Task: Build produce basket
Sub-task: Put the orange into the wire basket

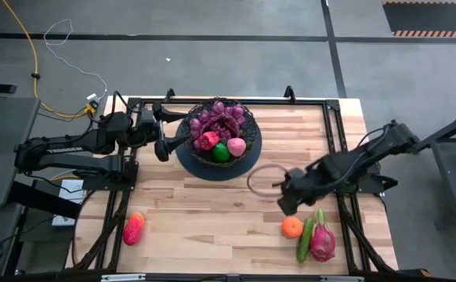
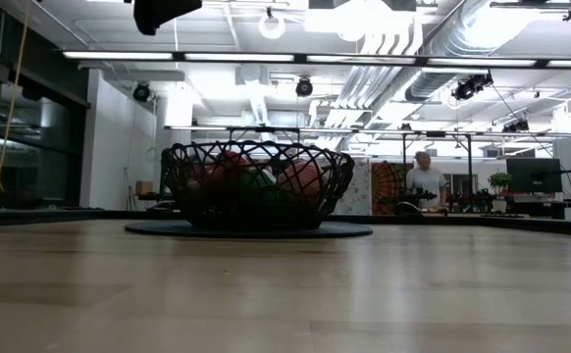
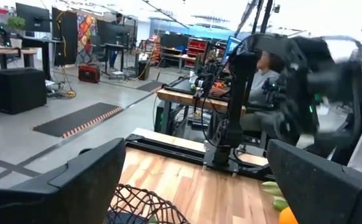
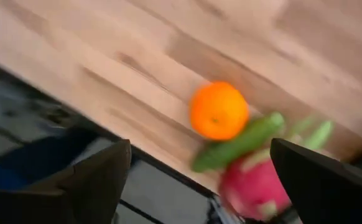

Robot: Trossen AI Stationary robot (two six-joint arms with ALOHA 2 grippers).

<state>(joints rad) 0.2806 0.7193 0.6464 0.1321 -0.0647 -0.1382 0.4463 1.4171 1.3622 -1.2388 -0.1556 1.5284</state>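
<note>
Above the orange (image 1: 291, 227), right gripper (image 1: 287, 200) fingers spread; no writing legible

You've got a light wood-plank bench (image 1: 212, 211) on grey concrete floor (image 1: 212, 19), dark seam lines across it. Yellow cable (image 1: 30, 59) and white cable (image 1: 59, 31) trail on the floor beyond the bench's far-left corner. Hazard-striped strip (image 1: 432, 33) at top right of the high view. Low view: open ceiling w/ white ducts (image 2: 442, 39), strip lights (image 2: 217, 56). A person (image 2: 426, 178) sits at desks in the bkgd. Left wrist view: black monitors (image 3: 35, 15), striped floor mat (image 3: 78, 119), red unit (image 3: 89, 73).
</note>
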